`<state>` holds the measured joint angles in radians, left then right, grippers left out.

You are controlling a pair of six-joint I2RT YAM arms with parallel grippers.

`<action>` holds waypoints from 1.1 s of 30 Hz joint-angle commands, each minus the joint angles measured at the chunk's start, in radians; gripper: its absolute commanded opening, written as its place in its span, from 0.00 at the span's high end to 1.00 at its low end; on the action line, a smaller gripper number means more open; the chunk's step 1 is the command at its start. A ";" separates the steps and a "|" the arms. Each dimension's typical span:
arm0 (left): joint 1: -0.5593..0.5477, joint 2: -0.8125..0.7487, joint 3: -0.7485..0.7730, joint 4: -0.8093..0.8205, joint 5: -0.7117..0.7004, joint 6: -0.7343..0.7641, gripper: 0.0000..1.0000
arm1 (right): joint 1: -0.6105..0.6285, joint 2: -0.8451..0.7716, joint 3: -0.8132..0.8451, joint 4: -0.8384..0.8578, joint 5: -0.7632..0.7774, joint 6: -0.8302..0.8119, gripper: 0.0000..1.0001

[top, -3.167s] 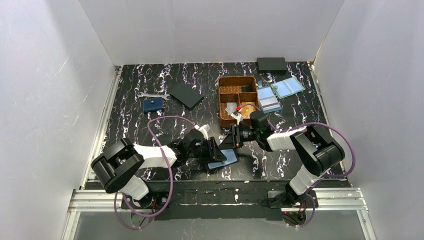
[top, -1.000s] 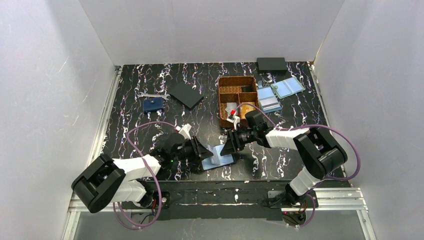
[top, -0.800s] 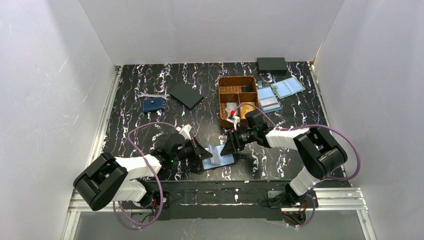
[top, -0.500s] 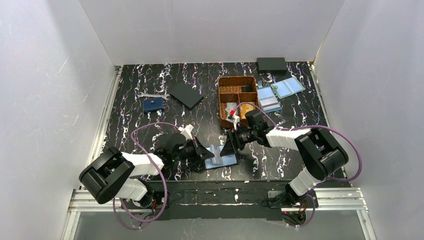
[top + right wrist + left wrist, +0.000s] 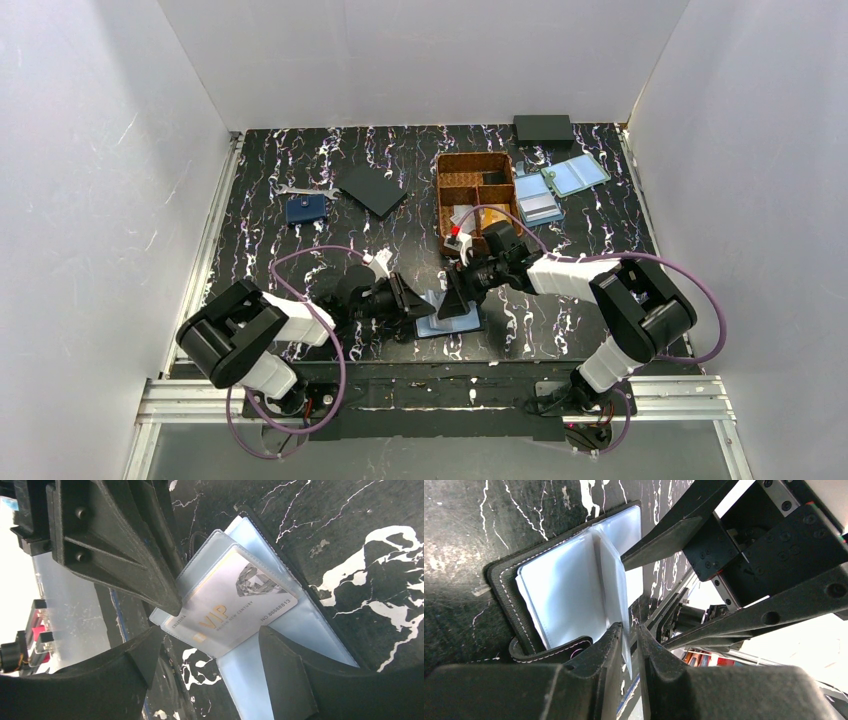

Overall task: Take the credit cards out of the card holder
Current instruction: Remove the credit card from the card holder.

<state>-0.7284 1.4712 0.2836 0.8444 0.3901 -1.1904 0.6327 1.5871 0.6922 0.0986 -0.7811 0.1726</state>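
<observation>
While the card holder (image 5: 452, 322) lies open on the bench (image 5: 280, 150), close to its near edge and between the two arms, the step in hand looks like drawing a card out of a raised leaf. The left fingers (image 5: 610, 652) are almost closed and pinch the lower edge of one clear sleeve (image 5: 611, 580), which stands up from the spine like a half-turned page. The right fingers (image 5: 286, 672) are spread wide on either side of that sleeve and clamp nothing. Inside the sleeve sits a card (image 5: 235, 602), silver-grey with gold "VIP" lettering, a diamond picture in one corner and a printed number (an orange-gold card shows in the brown box). As I judge it, the next move calls for the right fingers to close on whatever edge of the card clears the sleeve's mouth and slide it out along the sleeve, with the left pinch holding the leaf back. I cannot tell which side the mouth is on. The holder has a black stitched rim, pale blue inner faces and glossy, thin plastic leaves that look floppy. From the left wrist, the flat face shows no card that I can make out.
</observation>
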 commanded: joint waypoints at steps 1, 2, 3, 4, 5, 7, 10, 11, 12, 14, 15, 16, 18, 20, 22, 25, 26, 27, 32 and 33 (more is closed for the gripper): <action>0.005 0.021 0.030 0.053 0.025 -0.008 0.84 | 0.014 -0.035 0.047 -0.046 0.046 -0.069 0.20; 0.005 0.027 0.033 0.059 0.027 -0.010 0.83 | 0.016 -0.035 0.050 -0.051 0.051 -0.076 0.19; 0.005 0.035 0.037 0.064 0.031 -0.013 0.82 | 0.019 -0.035 0.050 -0.053 0.054 -0.080 0.18; 0.006 0.042 0.040 0.071 0.034 -0.017 0.81 | 0.021 -0.037 0.051 -0.054 0.056 -0.083 0.17; 0.005 0.047 0.044 0.076 0.037 -0.019 0.79 | 0.023 -0.039 0.052 -0.056 0.054 -0.085 0.16; 0.006 0.056 0.049 0.087 0.043 -0.025 0.76 | 0.028 -0.041 0.052 -0.057 0.053 -0.089 0.14; 0.005 0.062 0.050 0.103 0.046 -0.032 0.74 | 0.031 -0.044 0.053 -0.059 0.047 -0.093 0.13; 0.005 0.061 0.049 0.107 0.046 -0.035 0.73 | 0.032 -0.045 0.054 -0.060 0.044 -0.094 0.13; 0.006 0.063 0.049 0.110 0.046 -0.036 0.72 | 0.032 -0.046 0.055 -0.062 0.039 -0.094 0.12; 0.005 0.066 0.049 0.115 0.049 -0.040 0.71 | 0.032 -0.051 0.054 -0.060 0.027 -0.094 0.11; 0.005 0.067 0.049 0.118 0.050 -0.041 0.71 | 0.032 -0.054 0.053 -0.059 0.022 -0.094 0.10; 0.005 0.070 0.050 0.120 0.051 -0.041 0.72 | 0.031 -0.057 0.053 -0.057 0.013 -0.092 0.09; 0.005 0.077 0.051 0.128 0.050 -0.047 0.73 | 0.031 -0.063 0.052 -0.052 -0.003 -0.089 0.09; 0.005 0.084 0.051 0.140 0.050 -0.050 0.76 | 0.032 -0.065 0.050 -0.050 0.003 -0.086 0.08; 0.005 0.092 0.052 0.150 0.052 -0.055 0.81 | 0.031 -0.062 0.052 -0.052 0.014 -0.086 0.08; 0.005 0.105 0.052 0.169 0.056 -0.064 0.82 | 0.032 -0.054 0.056 -0.060 0.037 -0.089 0.08; 0.005 0.110 0.052 0.178 0.058 -0.067 0.82 | 0.032 -0.051 0.056 -0.064 0.051 -0.092 0.08; 0.005 0.115 0.052 0.186 0.060 -0.070 0.82 | 0.032 -0.048 0.058 -0.067 0.065 -0.095 0.08; 0.005 0.134 0.055 0.209 0.064 -0.078 0.79 | 0.032 -0.033 0.066 -0.091 0.111 -0.109 0.13; 0.006 0.138 0.055 0.212 0.065 -0.080 0.78 | 0.031 -0.034 0.067 -0.093 0.117 -0.112 0.15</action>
<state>-0.7284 1.5997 0.3145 1.0164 0.4362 -1.2675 0.6579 1.5555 0.7170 0.0246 -0.7048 0.0917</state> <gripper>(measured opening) 0.208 0.880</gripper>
